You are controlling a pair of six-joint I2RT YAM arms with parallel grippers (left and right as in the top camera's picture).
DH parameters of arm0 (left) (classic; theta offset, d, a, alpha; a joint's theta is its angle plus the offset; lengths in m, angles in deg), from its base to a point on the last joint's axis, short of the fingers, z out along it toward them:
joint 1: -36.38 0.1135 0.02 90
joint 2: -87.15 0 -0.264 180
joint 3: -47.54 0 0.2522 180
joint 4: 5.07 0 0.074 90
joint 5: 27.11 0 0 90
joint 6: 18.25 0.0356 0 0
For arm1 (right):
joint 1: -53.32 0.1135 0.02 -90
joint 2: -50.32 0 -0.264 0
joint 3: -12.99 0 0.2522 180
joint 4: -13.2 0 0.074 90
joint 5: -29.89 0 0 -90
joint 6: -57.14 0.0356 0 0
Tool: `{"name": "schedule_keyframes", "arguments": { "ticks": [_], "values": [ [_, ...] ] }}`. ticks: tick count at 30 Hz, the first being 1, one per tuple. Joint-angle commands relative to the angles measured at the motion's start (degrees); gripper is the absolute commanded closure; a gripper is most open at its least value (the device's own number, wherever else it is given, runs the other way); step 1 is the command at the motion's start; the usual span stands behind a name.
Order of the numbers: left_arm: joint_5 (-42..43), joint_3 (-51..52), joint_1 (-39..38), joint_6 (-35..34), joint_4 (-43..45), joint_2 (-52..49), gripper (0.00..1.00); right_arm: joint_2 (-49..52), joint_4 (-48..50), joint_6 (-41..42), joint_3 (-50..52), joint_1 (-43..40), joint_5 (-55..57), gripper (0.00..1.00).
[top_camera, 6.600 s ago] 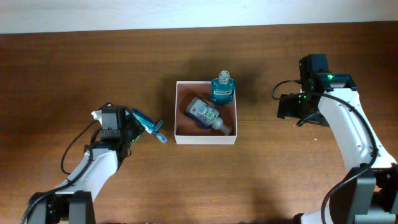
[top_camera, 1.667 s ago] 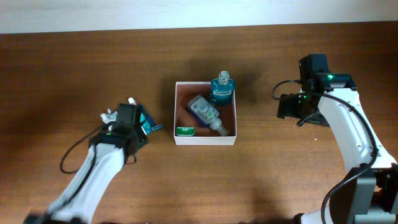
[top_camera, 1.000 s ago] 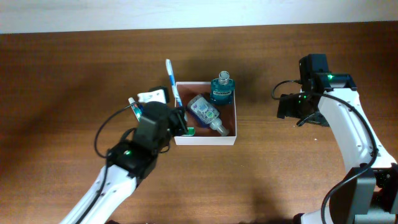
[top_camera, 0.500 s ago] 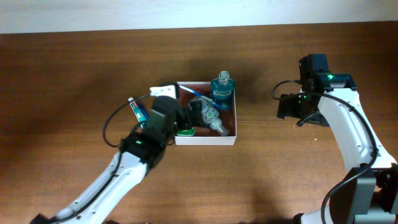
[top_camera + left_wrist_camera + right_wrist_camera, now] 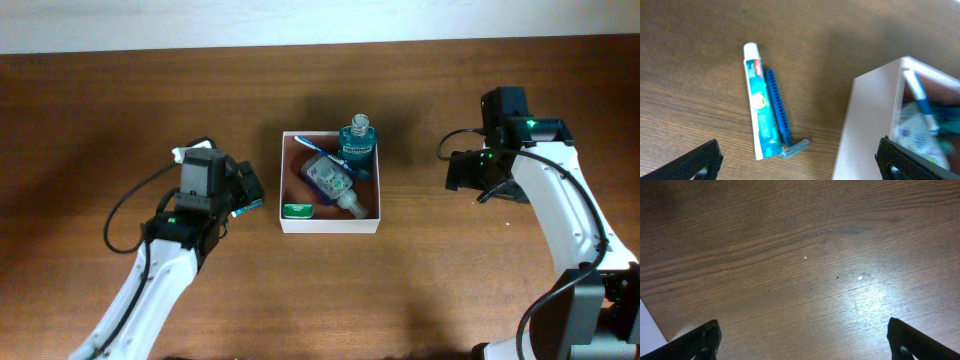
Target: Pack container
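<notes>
The container (image 5: 330, 226), a shallow white-walled box with a reddish-brown inside, sits mid-table. It holds a teal bottle (image 5: 357, 141), a clear bottle (image 5: 331, 184), a blue toothbrush (image 5: 322, 151) and a small green item (image 5: 297, 211). My left gripper (image 5: 248, 193) is open and empty, just left of the box. In the left wrist view (image 5: 797, 169) it hangs above a toothpaste tube (image 5: 759, 103) and a blue razor (image 5: 778, 109) lying side by side, with the container's wall (image 5: 869, 121) to their right. My right gripper (image 5: 463, 171) is open and empty over bare table (image 5: 805, 345).
The wooden table (image 5: 120, 110) is dark brown, with a white wall strip along its far edge. The right arm's body (image 5: 560, 210) stands at the right side. A white corner (image 5: 647, 326) shows at the left edge of the right wrist view.
My left gripper carried the toothbrush over the container, let it go inside, and pulled back left to above the toothpaste and razor. The right arm has not moved.
</notes>
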Motion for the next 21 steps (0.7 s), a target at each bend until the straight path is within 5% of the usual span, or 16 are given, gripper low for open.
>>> {"name": "schedule_keyframes", "arguments": {
  "ticks": [1,17,21],
  "values": [
    [-1.9,-0.8,0.4,0.9,1.2,-5.0,0.01,0.2,0.0,-0.4,-0.5,-0.3,-0.3,0.01],
    [-4.9,-0.8,5.8,-2.4,8.7,-15.8,0.02,0.2,0.0,-0.4,-0.5,-0.3,-0.3,0.01],
    [-5.0,-0.8,5.8,-2.4,10.0,-16.6,0.11,0.2,0.0,-0.4,-0.5,-0.3,-0.3,0.02]
  ]
}}
